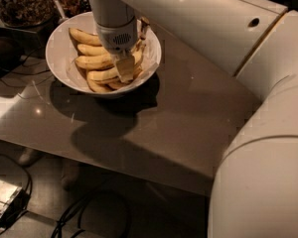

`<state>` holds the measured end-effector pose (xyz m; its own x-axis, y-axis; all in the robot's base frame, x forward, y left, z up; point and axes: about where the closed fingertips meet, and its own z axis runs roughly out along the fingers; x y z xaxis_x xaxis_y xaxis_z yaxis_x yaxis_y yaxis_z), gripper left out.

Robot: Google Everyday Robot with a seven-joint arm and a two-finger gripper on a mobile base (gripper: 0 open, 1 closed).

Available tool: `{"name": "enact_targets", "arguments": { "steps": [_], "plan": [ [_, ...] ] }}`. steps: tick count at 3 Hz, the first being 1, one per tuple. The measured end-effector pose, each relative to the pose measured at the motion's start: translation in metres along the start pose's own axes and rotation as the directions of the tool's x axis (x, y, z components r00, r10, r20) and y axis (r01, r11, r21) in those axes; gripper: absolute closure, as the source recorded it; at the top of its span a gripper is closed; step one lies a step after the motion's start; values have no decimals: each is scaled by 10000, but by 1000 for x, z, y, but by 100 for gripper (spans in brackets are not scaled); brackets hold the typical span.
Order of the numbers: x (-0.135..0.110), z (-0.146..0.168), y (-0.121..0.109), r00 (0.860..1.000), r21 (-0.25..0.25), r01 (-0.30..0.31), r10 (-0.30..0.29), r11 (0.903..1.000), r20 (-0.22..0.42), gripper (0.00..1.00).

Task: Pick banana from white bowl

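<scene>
grasp step: gripper (pixel 125 68) sits low inside the white bowl (pixel 57 71), far left on the table (pixel 179 123), beside a banana (pixel 103 75) in the pile; apart or clamped, cannot tell. next move probably calls for a sure hold on one banana, then a straight lift.

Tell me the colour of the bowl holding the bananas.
Plain glossy white: the bowl, camera view. The gripper sits among its bananas.

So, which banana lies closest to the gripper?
The fourth banana from the back: the gripper, down inside the white bowl, overlaps its right end, unlike the others.
</scene>
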<state>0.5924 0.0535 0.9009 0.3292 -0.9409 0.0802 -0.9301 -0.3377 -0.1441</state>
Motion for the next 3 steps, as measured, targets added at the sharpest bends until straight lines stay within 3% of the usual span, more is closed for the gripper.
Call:
{"name": "enact_targets", "arguments": {
  "steps": [1, 3],
  "plan": [
    [-1, -6, -2, 9996, 279, -43, 35, 9996, 278, 100],
    [7, -54, 36, 9884, 1413, -324, 107, 9894, 1515, 100]
  ]
}}
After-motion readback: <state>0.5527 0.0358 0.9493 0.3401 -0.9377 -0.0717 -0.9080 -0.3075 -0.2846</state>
